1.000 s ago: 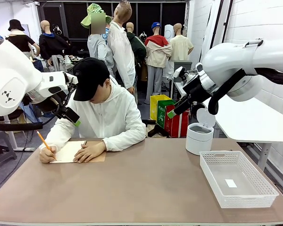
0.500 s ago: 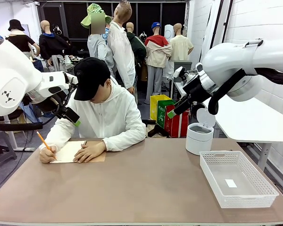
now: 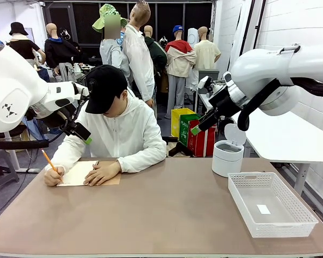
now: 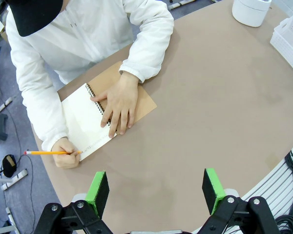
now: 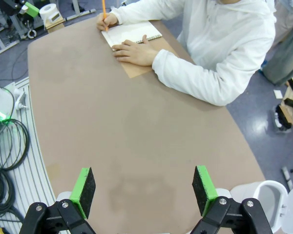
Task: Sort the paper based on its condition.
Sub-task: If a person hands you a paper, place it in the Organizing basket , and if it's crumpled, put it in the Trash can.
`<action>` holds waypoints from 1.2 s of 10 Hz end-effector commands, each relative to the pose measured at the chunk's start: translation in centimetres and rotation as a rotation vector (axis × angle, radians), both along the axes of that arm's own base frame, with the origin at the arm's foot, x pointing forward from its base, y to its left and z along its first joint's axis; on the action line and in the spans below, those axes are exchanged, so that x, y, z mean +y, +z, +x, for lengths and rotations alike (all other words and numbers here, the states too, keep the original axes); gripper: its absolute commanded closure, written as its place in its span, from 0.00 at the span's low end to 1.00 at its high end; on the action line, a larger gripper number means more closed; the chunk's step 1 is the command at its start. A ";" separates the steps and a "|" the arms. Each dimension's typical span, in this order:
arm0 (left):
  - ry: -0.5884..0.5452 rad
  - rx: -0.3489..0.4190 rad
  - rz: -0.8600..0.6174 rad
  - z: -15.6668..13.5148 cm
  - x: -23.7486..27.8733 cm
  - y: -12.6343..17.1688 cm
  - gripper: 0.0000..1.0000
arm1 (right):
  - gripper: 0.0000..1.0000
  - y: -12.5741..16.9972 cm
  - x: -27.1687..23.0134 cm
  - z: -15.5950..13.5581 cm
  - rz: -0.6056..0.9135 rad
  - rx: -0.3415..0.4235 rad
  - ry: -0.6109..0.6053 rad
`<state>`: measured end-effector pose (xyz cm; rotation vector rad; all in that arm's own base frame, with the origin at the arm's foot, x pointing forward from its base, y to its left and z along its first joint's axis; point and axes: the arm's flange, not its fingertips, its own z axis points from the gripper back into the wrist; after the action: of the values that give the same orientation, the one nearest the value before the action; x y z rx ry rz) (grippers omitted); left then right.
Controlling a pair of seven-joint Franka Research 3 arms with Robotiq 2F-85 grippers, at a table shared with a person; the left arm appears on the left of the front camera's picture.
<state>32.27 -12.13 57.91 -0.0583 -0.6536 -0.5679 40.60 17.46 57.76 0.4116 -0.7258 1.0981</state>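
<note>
Two pincers were mine, both raised above the table (image 3: 167, 220).

Front view: my left pincer (image 3: 86, 139) hung beside the person's shoulder and my right pincer (image 3: 196, 129) near one white bin (image 3: 226, 158) with its lid up. Neither jaw gap could be read from this angle. One paper (image 3: 77, 173) lay at the far left table edge on the brown cover of one notebook (image 3: 114, 180). One basket (image 3: 246, 177) sat just beside the bin and held one small white slip (image 3: 264, 209).

Left wrist view: my left pincer (image 4: 156, 187) stood wide and held nothing. Below it, the paper (image 4: 82, 124) sat along the spiral binding. One flat hand (image 4: 118, 105) lay over its inner edge, and one pencil hand (image 4: 66, 157) held one pencil (image 4: 46, 152) at its outer edge.

Right wrist view: my right pincer (image 5: 144, 190) stood wide and held nothing, over bare tabletop. The paper (image 5: 129, 32) lay well apart at the far end, partly covered by the flat hand (image 5: 134, 51).
</note>
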 end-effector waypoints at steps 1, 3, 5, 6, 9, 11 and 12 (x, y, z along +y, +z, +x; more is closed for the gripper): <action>0.001 -0.002 -0.006 0.0 0.1 0.0 0.00 | 0.00 -0.1 0.1 0.2 -0.001 -0.001 -0.007; 0.001 -0.002 -0.006 0.0 0.1 0.0 0.00 | 0.00 -0.1 0.1 0.2 -0.001 -0.001 -0.007; 0.001 -0.002 -0.006 0.0 0.1 0.0 0.00 | 0.00 -0.1 0.1 0.2 -0.001 -0.001 -0.007; 0.001 -0.002 -0.006 0.0 0.1 0.0 0.00 | 0.00 -0.1 0.1 0.2 -0.001 -0.001 -0.007; 0.001 -0.002 -0.006 0.0 0.1 0.0 0.00 | 0.00 -0.1 0.1 0.2 -0.001 -0.001 -0.007; 0.001 -0.002 -0.006 0.0 0.1 0.0 0.00 | 0.00 -0.1 0.1 0.2 -0.001 -0.001 -0.007; 0.001 -0.002 -0.006 0.0 0.1 0.0 0.00 | 0.00 -0.1 0.1 0.2 -0.001 -0.001 -0.007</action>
<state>32.27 -12.13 57.91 -0.0583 -0.6536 -0.5679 40.60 17.46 57.76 0.4116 -0.7258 1.0981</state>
